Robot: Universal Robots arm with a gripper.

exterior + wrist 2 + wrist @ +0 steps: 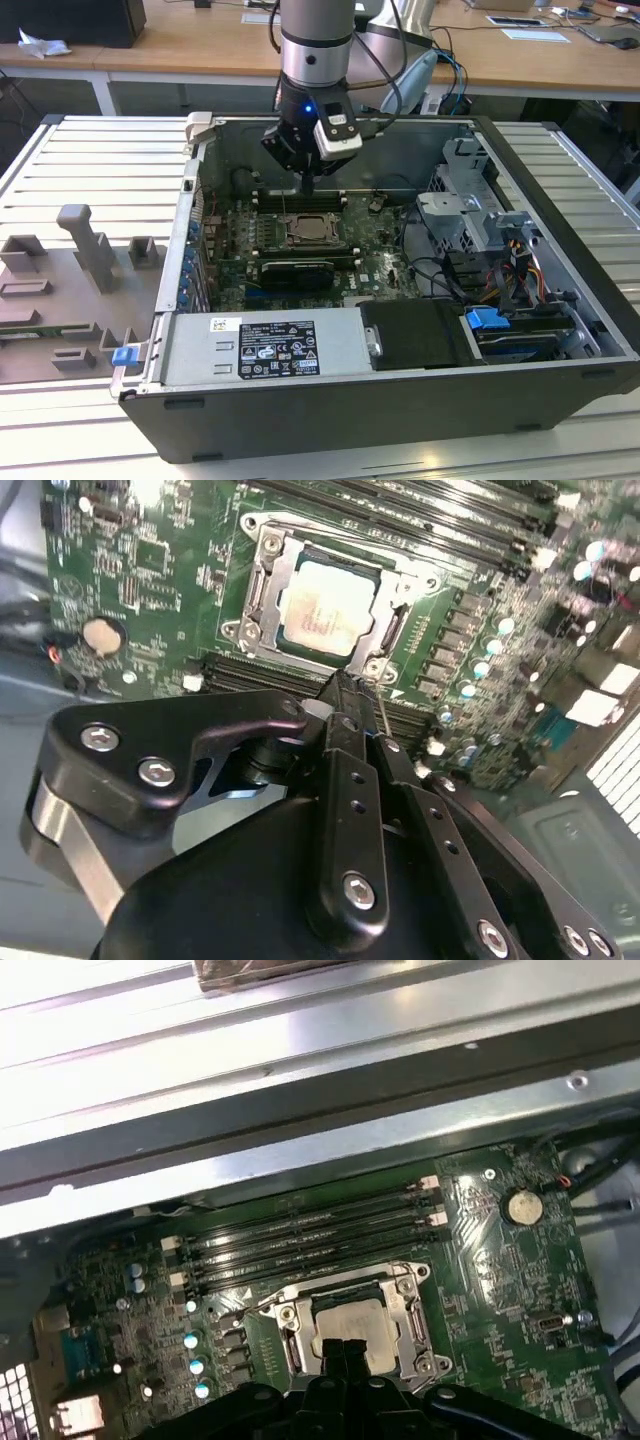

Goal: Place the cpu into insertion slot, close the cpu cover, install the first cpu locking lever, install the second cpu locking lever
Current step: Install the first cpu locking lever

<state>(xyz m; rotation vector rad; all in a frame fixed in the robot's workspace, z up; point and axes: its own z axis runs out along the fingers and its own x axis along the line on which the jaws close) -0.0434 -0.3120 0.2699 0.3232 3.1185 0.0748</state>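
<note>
Over the slot: gripper at the cover's edge.
Inside the open case, the cpu already sits in the slot, pale face up. The cover appears to lie flat around it, framing the chip. This suggests the work now concerns the levers, not the chip. A thin wire lever stands out from the slot's side and looks unlatched. The arm hangs vertically, wrist pointing straight down into the case. Its fingers are pressed together into one narrow tip, with nothing seen between them, a form suited to pushing rather than pinching. The tip hovers just beside the slot's rim, on the side nearest the memory slots. Contact with the lever cannot be confirmed.
</note>
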